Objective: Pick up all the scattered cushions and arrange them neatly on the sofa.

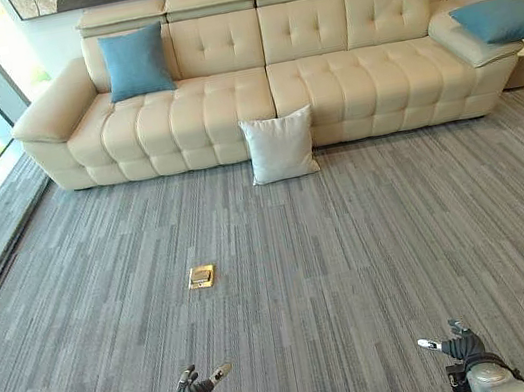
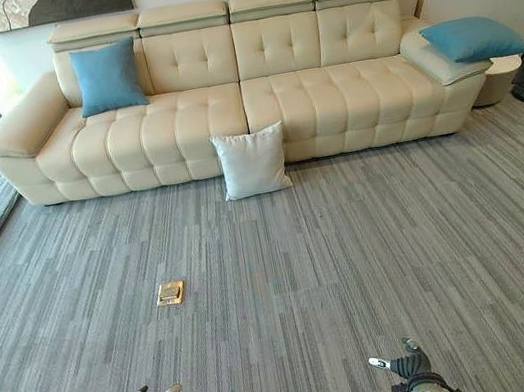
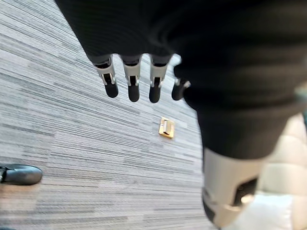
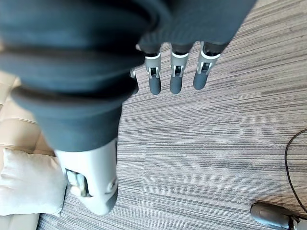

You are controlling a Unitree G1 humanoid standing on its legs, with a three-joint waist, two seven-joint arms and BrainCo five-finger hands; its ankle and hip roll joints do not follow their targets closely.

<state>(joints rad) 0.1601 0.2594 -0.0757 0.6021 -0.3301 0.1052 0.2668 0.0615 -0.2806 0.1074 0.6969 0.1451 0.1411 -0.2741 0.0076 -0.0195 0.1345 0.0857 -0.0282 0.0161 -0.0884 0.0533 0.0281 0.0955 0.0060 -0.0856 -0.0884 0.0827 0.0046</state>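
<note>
From the head views we see a cream sofa (image 1: 253, 86) against the far wall, with a blue cushion (image 1: 136, 62) upright on its left seat against the backrest. Another blue cushion (image 1: 503, 18) lies on the sofa's right armrest. A white cushion (image 1: 280, 146) stands on the carpet (image 1: 355, 261), leaning against the sofa front near the middle. A small brass floor plate (image 1: 201, 277) sits in the carpet nearer us. Our left hand (image 1: 196, 387) and right hand (image 1: 453, 344) hang low at the bottom edge.

In the left wrist view, our left hand's fingers (image 3: 132, 86) hang straight, holding nothing, above the carpet and the plate.

In the right wrist view, our right hand's fingers (image 4: 175, 79) are likewise straight and empty, with the white cushion beside the sofa base.
</note>
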